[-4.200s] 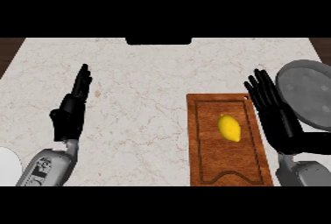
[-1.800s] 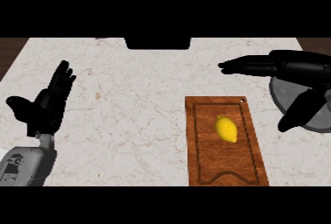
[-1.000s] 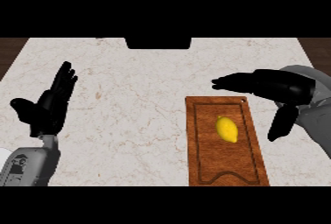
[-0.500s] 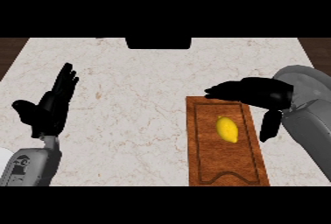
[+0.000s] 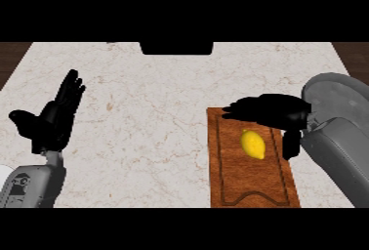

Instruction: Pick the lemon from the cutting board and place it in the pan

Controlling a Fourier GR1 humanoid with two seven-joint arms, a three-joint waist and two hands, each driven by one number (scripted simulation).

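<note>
While the black left hand (image 5: 51, 122) rests open at the left side of the pale marbled tabletop (image 5: 158, 97), fingers straight and pointing up, it takes no part in the work. Further right, a long brown wooden cutting board (image 5: 249, 180) lies on the tabletop, and the small oval yellow lemon (image 5: 252, 144) sits on its upper half, untouched. Just above and to the right of the fruit hangs the black right hand (image 5: 270, 111), its fingers close together and stretched out to the left over the board's top end, with the thumb hanging down beside the lemon's right flank; nothing is held between them. At the far right edge, partly behind the grey forearm, shows the round grey metal pan (image 5: 338, 97), close beside the board. The lemon looks light and stiff, with a smooth rind that could slip, and its rounded form may roll if nudged. Taking hold across its narrow middle, fingers on one long side and thumb on the other, seems the soundest grasp.
</note>
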